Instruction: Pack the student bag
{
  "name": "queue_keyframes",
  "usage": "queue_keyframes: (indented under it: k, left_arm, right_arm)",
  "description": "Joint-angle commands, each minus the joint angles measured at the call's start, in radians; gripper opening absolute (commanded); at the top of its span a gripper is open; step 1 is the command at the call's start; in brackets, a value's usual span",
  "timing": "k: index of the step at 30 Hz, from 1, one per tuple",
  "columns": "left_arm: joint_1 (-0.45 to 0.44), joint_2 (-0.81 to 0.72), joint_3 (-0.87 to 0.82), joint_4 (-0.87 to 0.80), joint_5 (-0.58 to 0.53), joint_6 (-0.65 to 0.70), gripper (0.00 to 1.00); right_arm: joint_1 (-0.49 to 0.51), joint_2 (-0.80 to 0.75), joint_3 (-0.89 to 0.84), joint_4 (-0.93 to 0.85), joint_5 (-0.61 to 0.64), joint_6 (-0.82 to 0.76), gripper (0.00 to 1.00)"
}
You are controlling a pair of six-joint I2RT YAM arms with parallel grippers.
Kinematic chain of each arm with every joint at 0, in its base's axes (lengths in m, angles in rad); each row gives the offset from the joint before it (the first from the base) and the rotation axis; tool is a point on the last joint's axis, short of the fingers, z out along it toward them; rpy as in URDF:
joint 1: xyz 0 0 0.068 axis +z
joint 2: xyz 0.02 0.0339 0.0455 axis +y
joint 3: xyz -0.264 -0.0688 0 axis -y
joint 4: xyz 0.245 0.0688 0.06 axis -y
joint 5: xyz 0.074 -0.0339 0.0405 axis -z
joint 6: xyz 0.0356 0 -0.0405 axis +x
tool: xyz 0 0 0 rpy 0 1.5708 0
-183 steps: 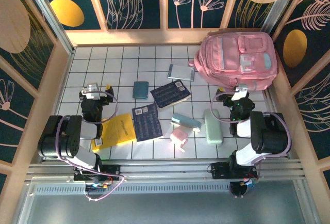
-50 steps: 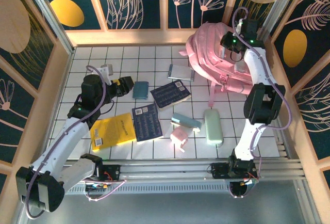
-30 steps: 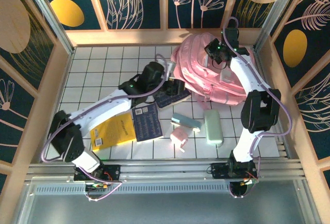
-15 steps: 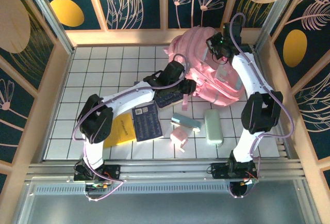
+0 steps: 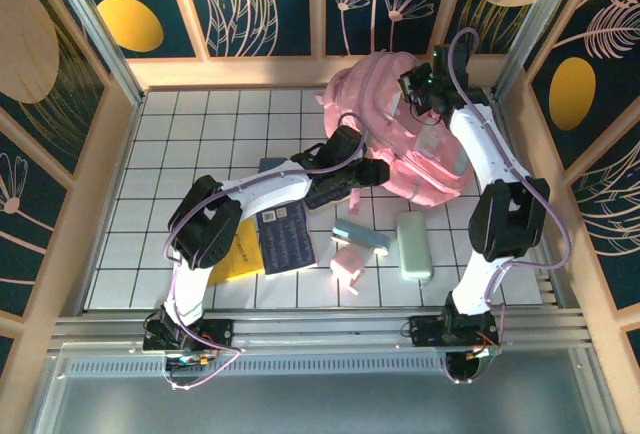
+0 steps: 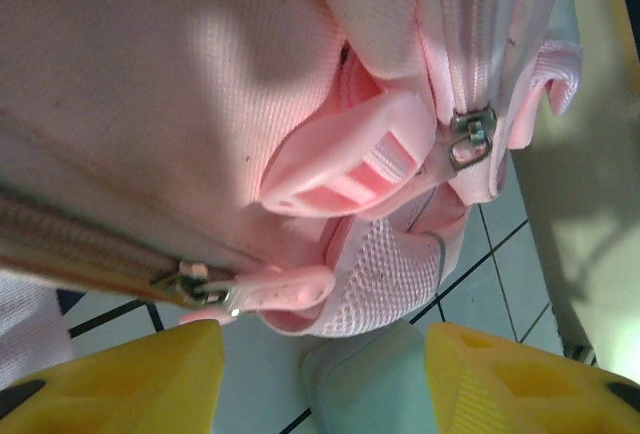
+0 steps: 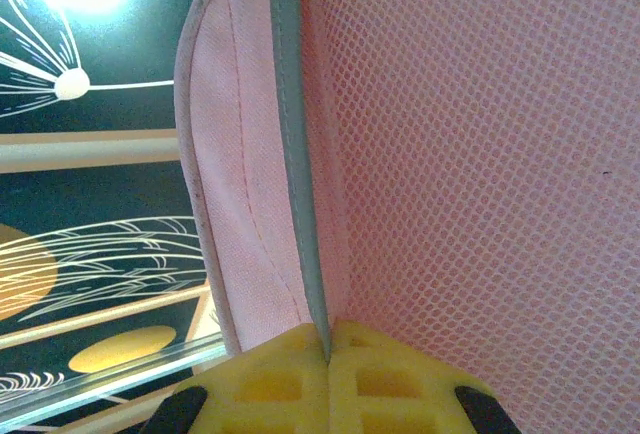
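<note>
The student bag (image 5: 400,129), a big pink backpack, is held up and tilted at the back right of the tiled floor. My right gripper (image 5: 425,89) is at its top and is shut on a grey-piped seam (image 7: 305,254) beside pink mesh; its yellow fingers (image 7: 260,384) meet on the seam. My left gripper (image 5: 365,169) is at the bag's lower left edge. In the left wrist view my left gripper (image 6: 322,344) stands open with nothing between its fingers (image 6: 110,379). A pink zip pull (image 6: 275,289) and a strap buckle (image 6: 345,169) lie just ahead of it.
On the tiles lie a dark blue notebook (image 5: 285,236), a yellow booklet (image 5: 222,254), a teal box (image 5: 360,237), a small pink box (image 5: 348,264) and a mint green case (image 5: 413,244). Wooden walls close in the back and both sides.
My left arm has swung right across the floor until its gripper reached the bag's lower left edge. The right gripper has closed on the bag and lifted it, and the bag has shifted a little left.
</note>
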Motion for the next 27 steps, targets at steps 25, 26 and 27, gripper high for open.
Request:
queue_keyframes:
  k: [25, 26, 27]
  left_arm:
    - [0.047, -0.097, -0.150, -0.061, -0.148, 0.069, 0.19]
    - [0.056, -0.112, -0.171, -0.052, -0.145, 0.073, 0.20]
    - [0.065, -0.126, -0.190, -0.041, -0.141, 0.079, 0.19]
  right_arm:
    - [-0.011, -0.145, -0.014, 0.143, -0.027, -0.081, 0.00]
    - [-0.012, -0.145, -0.014, 0.142, -0.024, -0.094, 0.00]
    - [-0.011, -0.145, -0.014, 0.142, -0.022, -0.105, 0.00]
